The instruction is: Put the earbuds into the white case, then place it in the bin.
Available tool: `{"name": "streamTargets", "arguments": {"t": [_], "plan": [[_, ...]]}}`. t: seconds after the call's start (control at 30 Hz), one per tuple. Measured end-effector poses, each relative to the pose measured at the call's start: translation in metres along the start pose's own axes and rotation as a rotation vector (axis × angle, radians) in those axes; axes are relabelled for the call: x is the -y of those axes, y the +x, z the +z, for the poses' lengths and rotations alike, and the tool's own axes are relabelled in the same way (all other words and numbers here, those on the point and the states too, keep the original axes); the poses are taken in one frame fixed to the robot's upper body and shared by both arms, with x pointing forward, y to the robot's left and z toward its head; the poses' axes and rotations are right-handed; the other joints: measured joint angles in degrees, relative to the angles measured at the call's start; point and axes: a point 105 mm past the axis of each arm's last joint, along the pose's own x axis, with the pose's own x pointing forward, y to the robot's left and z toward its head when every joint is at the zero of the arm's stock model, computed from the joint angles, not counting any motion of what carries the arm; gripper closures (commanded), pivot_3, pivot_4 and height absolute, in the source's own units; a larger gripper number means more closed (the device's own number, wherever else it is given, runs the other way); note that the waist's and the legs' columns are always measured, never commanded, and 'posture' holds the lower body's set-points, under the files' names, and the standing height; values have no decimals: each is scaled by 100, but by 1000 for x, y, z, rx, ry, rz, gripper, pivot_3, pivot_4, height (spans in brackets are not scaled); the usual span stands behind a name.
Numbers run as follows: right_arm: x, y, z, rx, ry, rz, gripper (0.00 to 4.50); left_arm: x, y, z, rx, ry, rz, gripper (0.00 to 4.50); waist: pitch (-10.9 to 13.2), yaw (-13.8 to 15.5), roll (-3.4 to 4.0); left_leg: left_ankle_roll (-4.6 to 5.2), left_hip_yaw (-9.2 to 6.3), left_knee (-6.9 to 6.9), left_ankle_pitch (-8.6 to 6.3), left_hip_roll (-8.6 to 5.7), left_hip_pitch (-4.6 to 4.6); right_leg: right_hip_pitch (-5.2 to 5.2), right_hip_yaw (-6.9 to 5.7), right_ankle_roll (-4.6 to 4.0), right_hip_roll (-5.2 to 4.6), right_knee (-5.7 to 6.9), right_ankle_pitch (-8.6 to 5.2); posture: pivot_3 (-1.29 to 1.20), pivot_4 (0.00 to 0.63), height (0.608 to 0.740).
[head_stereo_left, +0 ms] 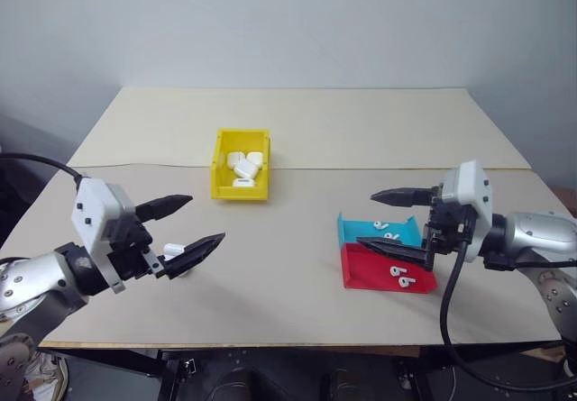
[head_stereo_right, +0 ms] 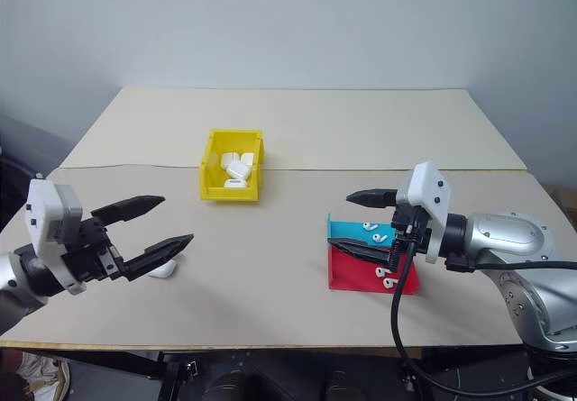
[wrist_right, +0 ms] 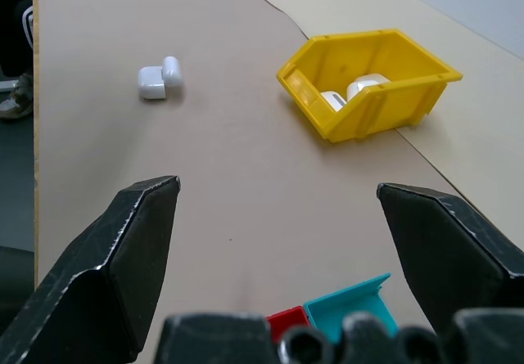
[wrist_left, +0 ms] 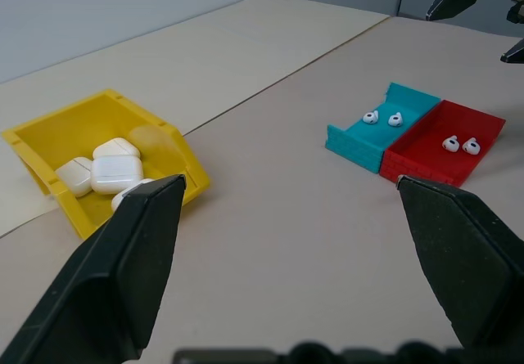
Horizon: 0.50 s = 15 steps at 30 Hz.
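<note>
Jaws of both grippers gape empty; 4 white cases (wrist_left: 105, 168) crowd the bin (head_stereo_left: 240, 186).

My left gripper (head_stereo_left: 185, 227) is covering part of the small glossy white open-lidded case (head_stereo_left: 177, 255) lying on the table. My right gripper (head_stereo_left: 392, 222) is crossing the shallow teal plastic tray (head_stereo_left: 359, 231) and shallow red plastic tray (head_stereo_left: 370, 273), partly hiding their tiny white earbuds (head_stereo_left: 401, 277), too small to count surely.
</note>
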Motion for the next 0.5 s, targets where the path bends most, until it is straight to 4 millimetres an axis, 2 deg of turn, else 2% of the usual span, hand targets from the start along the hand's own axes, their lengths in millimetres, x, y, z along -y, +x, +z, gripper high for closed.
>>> {"name": "streamTargets", "arguments": {"t": [0.27,0.5], "plan": [[0,0,-1,-3,6,-1,12,-5,-2,-3,-49,0,9,0,0,0,0,0,0,0,0,0,0,-1,0,0,0,0,0,0,150,740],[0,1,-4,-5,17,6,12,-25,0,-13,-262,96,212,0,1,0,-1,0,-5,0,0,0,1,0,2,0,0,1,0,0,150,740]]}}
